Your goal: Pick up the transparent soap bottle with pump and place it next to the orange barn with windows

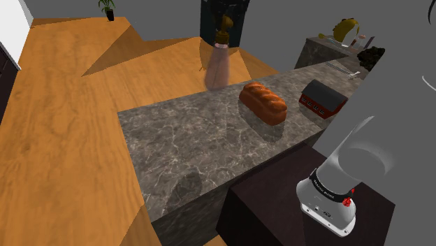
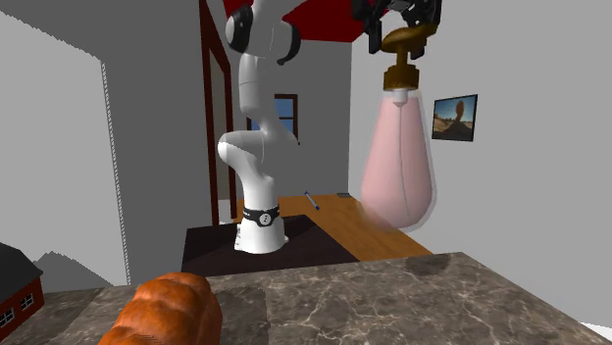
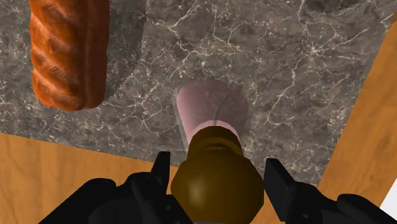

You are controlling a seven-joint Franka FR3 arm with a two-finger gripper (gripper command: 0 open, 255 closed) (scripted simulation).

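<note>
The soap bottle (image 1: 219, 66) is a clear pinkish flask with a brown pump top, and it hangs in the air above the far edge of the marble counter (image 1: 189, 147). My gripper (image 2: 404, 22) is shut on the pump, and the body (image 2: 397, 167) dangles below it. In the wrist view my gripper (image 3: 216, 168) clasps the brown pump, with the bottle (image 3: 213, 108) pointing down at the counter (image 3: 286, 63). The barn (image 1: 323, 98), red-orange with a dark roof, stands at the counter's right end, past the bread loaf; it also shows as the barn (image 2: 15, 284) at the second exterior view's left edge.
A brown bread loaf (image 1: 263, 102) lies on the counter between bottle and barn, also seen as the loaf (image 3: 67, 51) beside the bottle. The dark stand (image 1: 279, 203) adjoins the counter's near side. A second counter (image 1: 328, 52) with yellow and dark items sits behind. Wooden floor (image 1: 63, 105) surrounds.
</note>
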